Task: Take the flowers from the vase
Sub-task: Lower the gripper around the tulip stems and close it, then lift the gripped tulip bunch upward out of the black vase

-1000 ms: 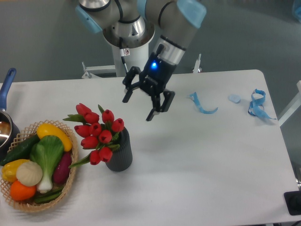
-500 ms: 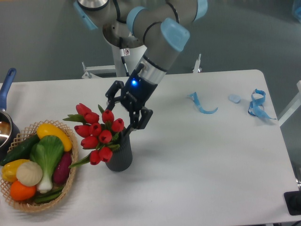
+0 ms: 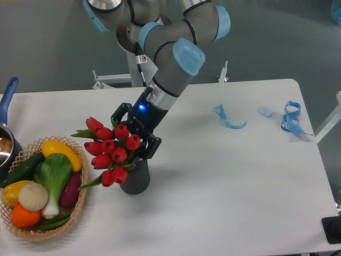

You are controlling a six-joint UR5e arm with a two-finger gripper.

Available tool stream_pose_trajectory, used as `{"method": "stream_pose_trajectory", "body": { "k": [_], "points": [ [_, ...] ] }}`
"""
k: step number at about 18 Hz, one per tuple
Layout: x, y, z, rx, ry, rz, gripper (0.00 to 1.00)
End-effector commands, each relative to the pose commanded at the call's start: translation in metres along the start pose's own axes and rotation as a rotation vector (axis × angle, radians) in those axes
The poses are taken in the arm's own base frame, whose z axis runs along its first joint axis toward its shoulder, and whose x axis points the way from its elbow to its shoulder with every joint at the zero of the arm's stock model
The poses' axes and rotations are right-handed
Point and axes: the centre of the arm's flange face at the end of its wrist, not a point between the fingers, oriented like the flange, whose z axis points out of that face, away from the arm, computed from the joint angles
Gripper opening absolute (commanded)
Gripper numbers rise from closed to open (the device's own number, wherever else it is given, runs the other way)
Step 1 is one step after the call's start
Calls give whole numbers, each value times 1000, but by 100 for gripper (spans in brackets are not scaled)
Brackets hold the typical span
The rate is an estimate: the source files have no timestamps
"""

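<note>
Since a second ago, when it was hanging over bare table right of the bouquet, the black two-finger gripper [image 3: 131, 134] has been swinging left and down, and is now reaching in at the bunch of red tulip buds with green leaves [image 3: 110, 150]. Its jaws are standing wide apart, one finger behind the top bud, the other by the vase rim; whether either is touching a stem is unclear. A blue light is glowing on the wrist. A small sticker on the arm's base column is showing, too small to read.

The flowers are sitting in the short dark grey ribbed vase [image 3: 136, 178], leaning left toward the woven wicker basket of vegetables [image 3: 40, 193] just beside it. A blue-handled pot [image 3: 6, 133] is poking in at the left edge. Blue ribbon scraps [image 3: 230, 118] are lying well apart near the far right corner. The white table [image 3: 234, 202] is offering open room right of the vase.
</note>
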Motion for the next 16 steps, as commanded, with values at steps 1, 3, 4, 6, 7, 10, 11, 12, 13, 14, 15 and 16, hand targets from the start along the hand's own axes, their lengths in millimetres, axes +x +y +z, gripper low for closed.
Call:
{"method": "stream_pose_trajectory", "body": {
  "k": [1,3,4,6,7,10,11,12,13,14,15,16],
  "points": [
    [-1,-1,-1,3,-1,2,77],
    [-4,-4,-2,6,-5,7,60],
    [-7,-4,-2,8,-6,8,57],
    [-9,-5,-3,13,-9,9,44],
    [-11,-4,-5,13,-12,6,38],
    [-14,-2,-9,15,-20,0,31],
    [-15,-3,-11,16,-25,-4,28],
    [-16,-2,-12,16,-26,-16,25],
    [-17,-2,-14,17,-30,-24,24],
    [-19,-2,-17,23,-34,-26,24],
    [-22,-6,-23,33,-42,-25,24],
    [-22,-9,-28,47,-45,-24,24]
  ]
}}
